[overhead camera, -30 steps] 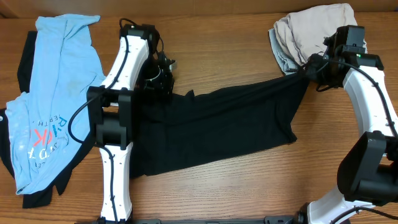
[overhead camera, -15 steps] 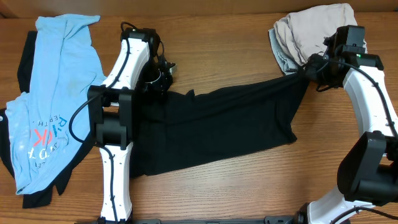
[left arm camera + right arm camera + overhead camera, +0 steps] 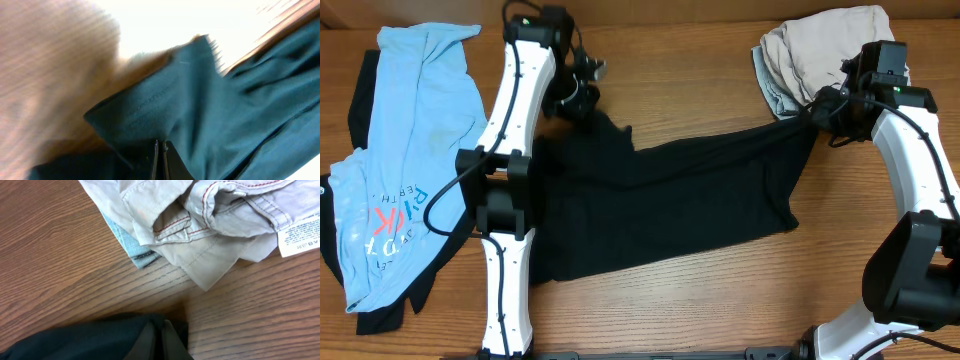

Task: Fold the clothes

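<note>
Black garment [image 3: 670, 200] lies spread across mid bench [image 3: 670, 320], near edge flat, wrinkled. Left end effector [image 3: 585, 100] fully closed, pinching the garment's far-left corner, which is pulled up into a peak off the bench. Right end effector [image 3: 815, 112] closed tight on the far-right corner, well above the wood. Light-blue printed tee [image 3: 410, 150] lies well left, over another dark piece. Beige pile [image 3: 820, 45] sits far right, just beyond the right end effector, a blue-grey piece [image 3: 135, 250] under it.

Left wrist view: blurred table [image 3: 45, 65], black garment [image 3: 215, 115]
</note>
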Robot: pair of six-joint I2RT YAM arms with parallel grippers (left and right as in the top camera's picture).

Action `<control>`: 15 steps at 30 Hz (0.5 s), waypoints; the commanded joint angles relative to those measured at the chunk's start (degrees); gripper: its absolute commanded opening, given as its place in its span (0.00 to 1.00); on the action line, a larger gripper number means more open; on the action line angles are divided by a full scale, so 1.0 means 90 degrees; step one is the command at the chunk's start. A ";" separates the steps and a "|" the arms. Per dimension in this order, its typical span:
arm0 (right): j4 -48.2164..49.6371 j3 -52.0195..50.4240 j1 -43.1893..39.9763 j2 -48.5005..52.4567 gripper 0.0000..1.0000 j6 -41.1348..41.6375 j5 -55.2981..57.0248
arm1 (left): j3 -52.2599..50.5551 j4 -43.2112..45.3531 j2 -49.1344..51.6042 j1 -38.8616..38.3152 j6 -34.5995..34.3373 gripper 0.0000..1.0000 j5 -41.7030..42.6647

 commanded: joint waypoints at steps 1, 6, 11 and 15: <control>0.0100 0.0068 -0.0015 -0.0063 0.04 -0.0029 0.0058 | 0.0760 -0.0117 -0.0017 -0.0032 -0.0049 0.04 0.0070; 0.0362 0.0083 -0.0012 -0.0063 0.04 -0.0080 -0.0151 | 0.1375 0.0005 -0.0017 -0.0019 -0.0051 0.04 -0.0044; 0.0595 0.0274 -0.0012 -0.0063 0.04 -0.0129 -0.0469 | 0.2064 0.0185 -0.0017 0.0027 -0.0194 0.04 -0.0342; 0.0588 0.0670 -0.0007 -0.0063 0.04 -0.0398 -0.0542 | 0.2783 0.0248 -0.0017 0.0080 -0.0236 0.04 -0.0391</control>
